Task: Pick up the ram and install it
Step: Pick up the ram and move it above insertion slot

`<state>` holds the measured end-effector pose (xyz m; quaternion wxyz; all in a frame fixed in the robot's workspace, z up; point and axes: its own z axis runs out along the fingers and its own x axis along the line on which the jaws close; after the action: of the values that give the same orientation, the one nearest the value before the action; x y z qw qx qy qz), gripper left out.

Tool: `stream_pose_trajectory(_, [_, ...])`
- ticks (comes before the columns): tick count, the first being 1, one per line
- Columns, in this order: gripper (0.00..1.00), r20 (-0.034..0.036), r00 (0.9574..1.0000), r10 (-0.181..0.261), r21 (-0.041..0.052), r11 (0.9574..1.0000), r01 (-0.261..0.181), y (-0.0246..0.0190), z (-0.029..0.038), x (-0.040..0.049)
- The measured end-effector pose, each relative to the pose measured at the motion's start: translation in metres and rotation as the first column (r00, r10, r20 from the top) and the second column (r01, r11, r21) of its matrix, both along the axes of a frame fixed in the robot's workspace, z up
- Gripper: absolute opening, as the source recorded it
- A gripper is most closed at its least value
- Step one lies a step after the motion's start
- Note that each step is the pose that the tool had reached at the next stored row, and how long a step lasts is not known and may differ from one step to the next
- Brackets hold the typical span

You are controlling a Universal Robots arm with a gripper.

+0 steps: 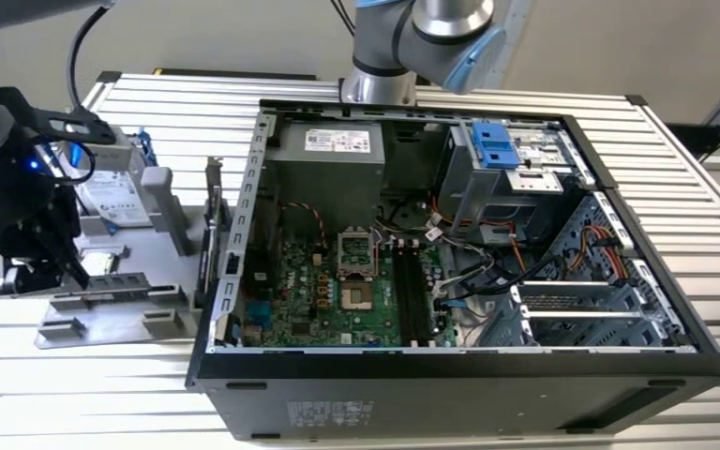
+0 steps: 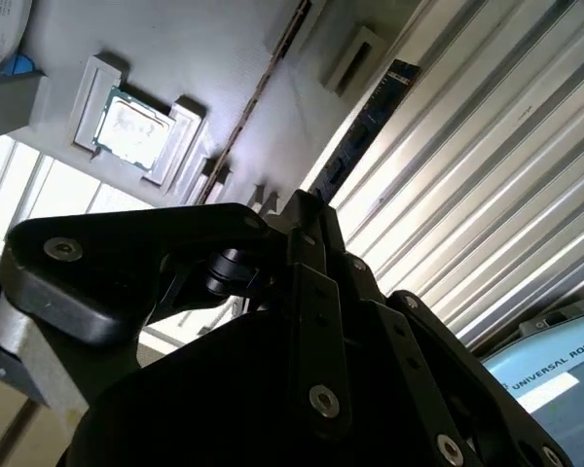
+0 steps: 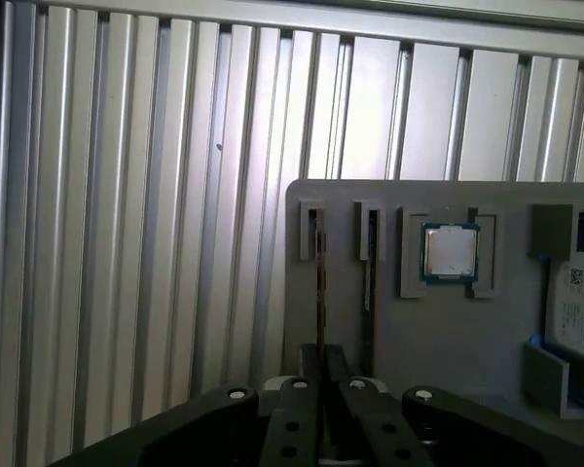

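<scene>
Your hand (image 1: pixel 35 272) is down low over the grey tray (image 3: pixel 438 341), at the exterior view's left. In the first wrist view its two fingers (image 3: pixel 309 370) sit close together on either side of the ram (image 3: pixel 319 282). They look clamped on its thin edge, but that part is hard to see. The ram hangs from the fingers, lifted out of the slot nearest the tray's side. A second stick (image 3: pixel 371 263) stands in the next slot, then come a square chip (image 3: pixel 451 251) and a hard drive (image 3: pixel 582 311). The tray rests on a silver worktop (image 1: pixel 697 187) made of long ribbed strips. The open computer case (image 1: pixel 460 394) sits there too, just beside the tray. A plain pale wall (image 1: pixel 210 37) is behind.
</scene>
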<state>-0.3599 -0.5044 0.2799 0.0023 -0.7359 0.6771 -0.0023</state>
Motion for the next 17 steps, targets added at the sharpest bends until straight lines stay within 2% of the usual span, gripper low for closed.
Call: stream_pose_trajectory(17, [0.0, 0.0, 1.0, -0.002, 0.0, 1.0, 0.002, 0.0, 0.032, -0.0002])
